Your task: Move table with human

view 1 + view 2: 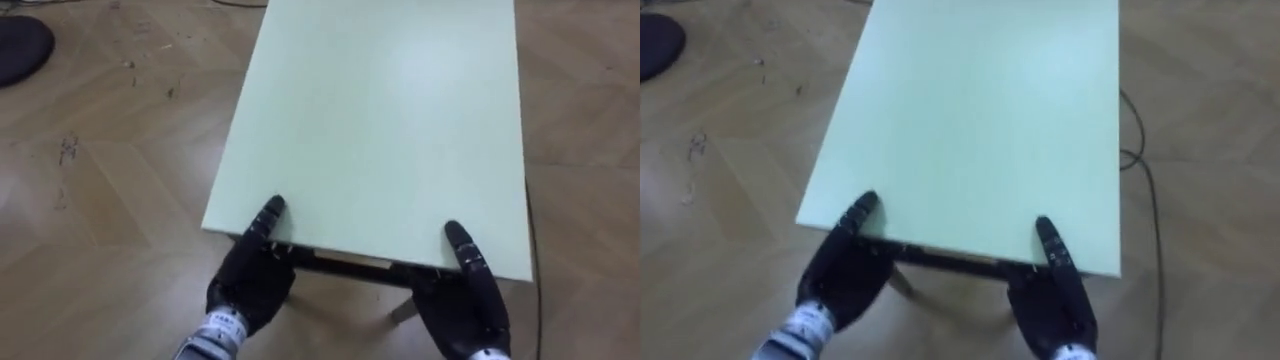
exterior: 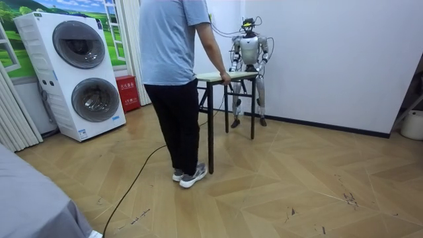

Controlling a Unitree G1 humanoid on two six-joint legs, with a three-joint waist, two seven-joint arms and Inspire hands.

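Note:
A pale green table (image 1: 380, 110) stretches away from me across the wooden floor. My left hand (image 1: 250, 280) grips its near edge at the left corner, thumb on top and palm below the board. My right hand (image 1: 465, 300) holds the same edge near the right corner in the same way. The fingers of both hands are hidden under the top. In the room view a person (image 2: 168, 53) in a blue shirt stands at the other end of the table (image 2: 238, 75), one hand resting on its end. I stand upright at the far end, close to the white wall.
Two stacked washing machines (image 2: 82, 73) stand at the room view's left, with a red box (image 2: 127, 92) beside them. A dark cable (image 2: 142, 172) runs over the floor past the person's feet. A dark round object (image 1: 20, 48) lies on the floor to my left.

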